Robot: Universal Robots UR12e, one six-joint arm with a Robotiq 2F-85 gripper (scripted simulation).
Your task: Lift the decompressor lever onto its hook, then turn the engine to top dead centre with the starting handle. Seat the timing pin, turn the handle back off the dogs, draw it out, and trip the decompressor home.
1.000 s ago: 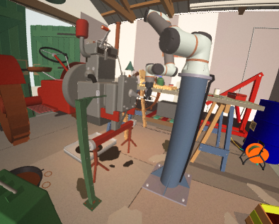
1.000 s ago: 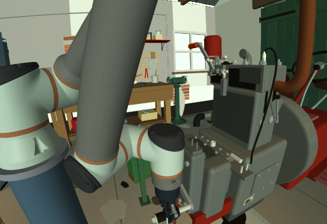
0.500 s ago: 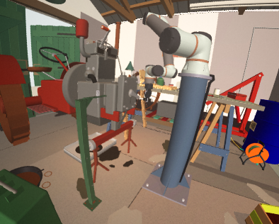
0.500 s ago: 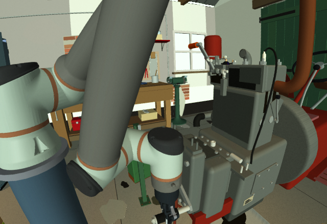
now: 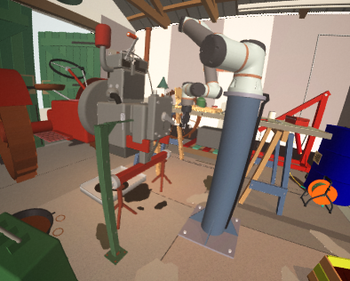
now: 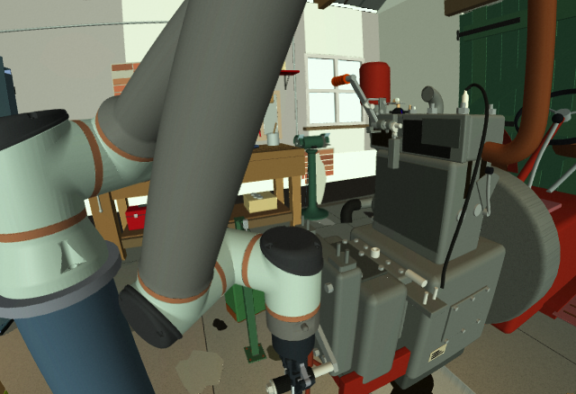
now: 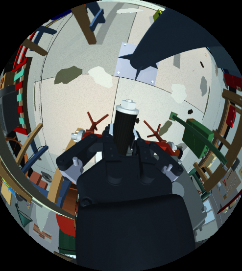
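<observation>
The starting handle's black ribbed grip (image 7: 124, 131), capped by a pale end washer, is clamped in my gripper (image 7: 123, 146), which points straight down at the engine's front face. In the second side camera my gripper (image 6: 292, 376) is low beside the grey engine (image 6: 418, 259), with the handle's pale shaft (image 6: 323, 370) running into the casing. The decompressor lever (image 6: 360, 97), orange-knobbed, stands raised at the top of the engine. A pale timing pin (image 6: 415, 278) lies on the engine's ledge. From the side camera my gripper (image 5: 181, 116) is in view below the wrist.
A blue barrel (image 5: 343, 164) stands at far right beyond the trestle bench (image 5: 272, 133). A green post (image 5: 106, 186) and red stands (image 5: 138, 171) are in front of the engine. My arm's blue pedestal (image 5: 223, 178) rises close by.
</observation>
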